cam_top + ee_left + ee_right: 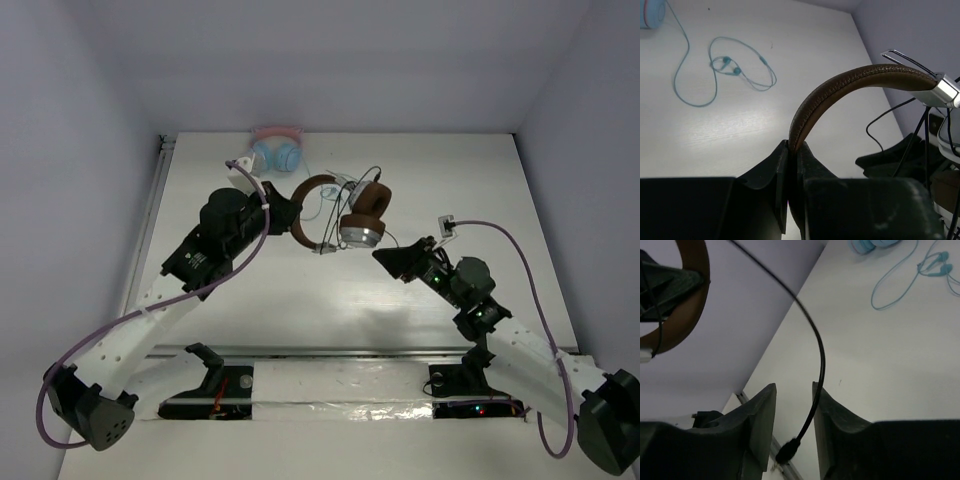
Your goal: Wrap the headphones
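Note:
The headphones (363,225) hang above the table's middle, with the brown headband (310,190) to the left and the brown and silver ear cups to the right. My left gripper (290,215) is shut on the headband (840,85), which arcs up and right from the jaws (794,145). The thin dark cable (819,355) runs down between the fingers of my open right gripper (794,387), resting against the right finger. Its plug (788,451) hangs below, free of both pads. My right gripper (385,257) sits just below the ear cups.
Pink-and-light-blue headphones (277,150) lie at the back wall. Their blue cable (735,70) loops over the table behind the brown pair. A small white block (446,225) sits on the right arm's purple cable. A metal rail (150,220) edges the table's left side.

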Robot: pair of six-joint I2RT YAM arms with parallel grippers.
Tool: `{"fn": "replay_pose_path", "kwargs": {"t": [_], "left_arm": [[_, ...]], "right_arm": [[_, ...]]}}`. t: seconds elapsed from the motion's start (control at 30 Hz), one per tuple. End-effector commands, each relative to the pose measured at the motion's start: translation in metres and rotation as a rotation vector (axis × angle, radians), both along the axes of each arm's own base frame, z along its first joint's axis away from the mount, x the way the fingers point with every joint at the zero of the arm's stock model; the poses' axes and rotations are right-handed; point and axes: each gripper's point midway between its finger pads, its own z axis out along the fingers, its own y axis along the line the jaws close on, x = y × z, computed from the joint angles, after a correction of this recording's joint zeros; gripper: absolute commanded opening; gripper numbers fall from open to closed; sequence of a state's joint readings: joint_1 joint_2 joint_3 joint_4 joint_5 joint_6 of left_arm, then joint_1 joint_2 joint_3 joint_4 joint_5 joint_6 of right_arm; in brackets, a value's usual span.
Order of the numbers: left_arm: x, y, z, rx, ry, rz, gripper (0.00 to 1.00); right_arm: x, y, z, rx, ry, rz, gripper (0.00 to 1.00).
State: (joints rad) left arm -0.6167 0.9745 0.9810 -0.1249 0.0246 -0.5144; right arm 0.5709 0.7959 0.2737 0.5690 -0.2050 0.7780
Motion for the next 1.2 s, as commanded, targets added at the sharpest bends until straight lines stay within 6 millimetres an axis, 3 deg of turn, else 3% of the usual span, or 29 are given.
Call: {"fn": "replay_pose_path", "kwargs": {"t": [0.0, 0.03, 0.23, 0.3, 0.37, 0.47, 0.5, 0.63, 0.67, 1.0, 1.17], "left_arm": [[0.015, -0.009, 0.058, -0.205, -0.131, 0.013, 0.00], [0.015, -0.009, 0.059, -0.211, -0.137, 0.014, 0.00], [0.015, 0.002, 0.071, -0.147, -0.169, 0.044, 0.00], [0.017, 0.009, 0.077, -0.127, -0.183, 0.072, 0.00], [0.015, 0.012, 0.080, -0.094, -0.182, 0.073, 0.00], [0.011, 0.017, 0.088, -0.071, -0.195, 0.072, 0.00], [0.009, 0.018, 0.090, -0.066, -0.198, 0.070, 0.00], [0.002, 0.018, 0.102, -0.070, -0.209, 0.045, 0.00], [-0.002, 0.014, 0.104, -0.077, -0.209, 0.015, 0.00], [-0.010, 0.016, 0.122, -0.064, -0.239, -0.007, 0.00], [-0.010, 0.015, 0.130, -0.064, -0.248, -0.014, 0.00]], "right_arm": [[-0.012, 0.004, 0.027, 0.080, -0.054, 0.059, 0.43], [-0.011, 0.004, 0.023, 0.052, -0.032, 0.059, 0.47], [-0.010, -0.010, 0.017, -0.023, -0.034, -0.005, 0.48], [-0.008, -0.013, 0.021, -0.047, -0.059, -0.025, 0.41], [-0.004, -0.016, 0.021, -0.081, -0.074, -0.047, 0.18], [-0.001, -0.011, 0.032, -0.114, -0.133, -0.024, 0.09], [0.000, -0.008, 0.035, -0.123, -0.145, -0.012, 0.10], [0.006, 0.004, 0.051, -0.180, -0.180, 0.044, 0.40], [0.006, 0.009, 0.047, -0.197, -0.180, 0.073, 0.47], [-0.002, 0.014, 0.067, -0.180, -0.269, 0.123, 0.52], [0.000, 0.019, 0.080, -0.197, -0.344, 0.145, 0.60]]}}
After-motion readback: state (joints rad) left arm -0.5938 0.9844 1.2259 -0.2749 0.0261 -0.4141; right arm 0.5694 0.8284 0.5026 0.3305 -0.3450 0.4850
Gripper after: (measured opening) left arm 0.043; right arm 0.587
